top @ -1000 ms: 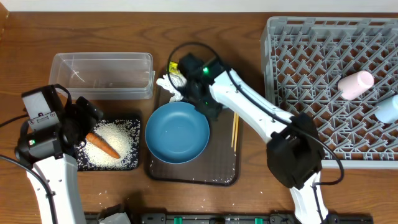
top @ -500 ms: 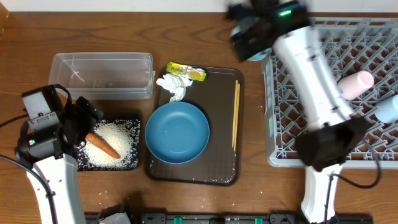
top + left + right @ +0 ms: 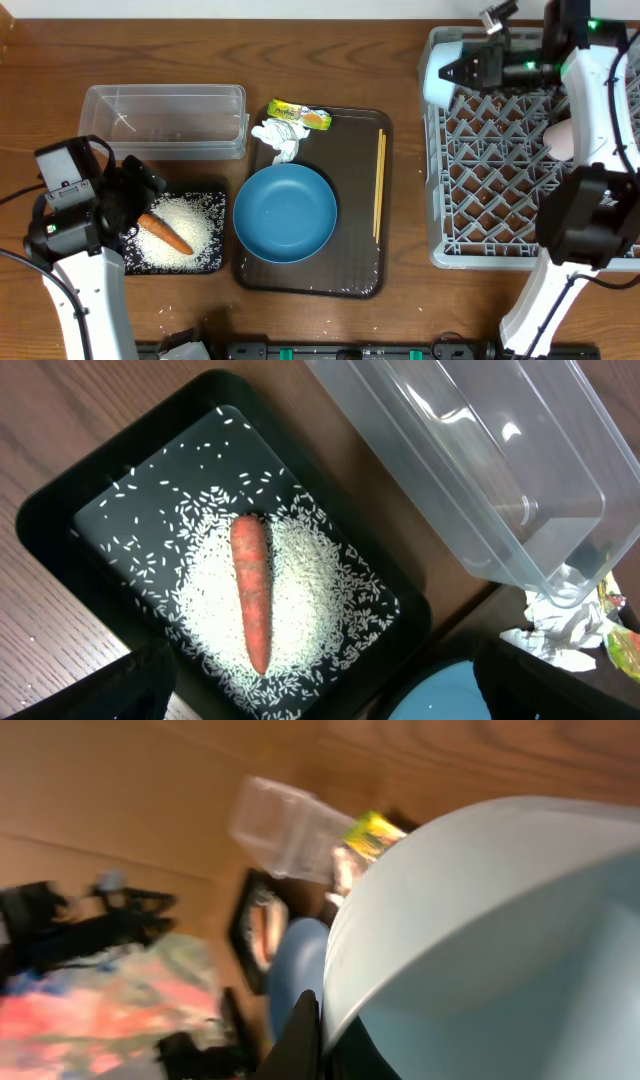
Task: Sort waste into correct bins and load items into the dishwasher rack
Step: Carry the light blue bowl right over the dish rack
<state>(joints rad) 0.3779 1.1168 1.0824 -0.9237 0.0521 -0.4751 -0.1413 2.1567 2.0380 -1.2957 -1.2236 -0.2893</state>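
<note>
My right gripper (image 3: 458, 72) is shut on the rim of a light-blue cup (image 3: 438, 72) (image 3: 480, 920), held on its side over the dishwasher rack's (image 3: 490, 200) far left corner. My left gripper (image 3: 135, 195) (image 3: 320, 700) hangs open above the black tray (image 3: 215, 262) (image 3: 60, 510), where the carrot (image 3: 165, 235) (image 3: 250, 590) lies on rice (image 3: 310, 570). The clear tub (image 3: 165, 120) (image 3: 480, 470) holds nothing. The tissue (image 3: 277, 137), the wrapper (image 3: 300, 115), the blue bowl (image 3: 285, 212) and the chopsticks (image 3: 378, 185) rest on the brown tray (image 3: 350, 250).
A pink cup (image 3: 556, 140) lies in the rack, partly behind my right arm. A few rice grains lie on the table in front of the black tray. The rack's pegs stand close under the held cup.
My right arm has swung from the brown tray's far end, beside the bowl, up and right to the rack, carrying the light-blue cup. The left arm has not moved.
</note>
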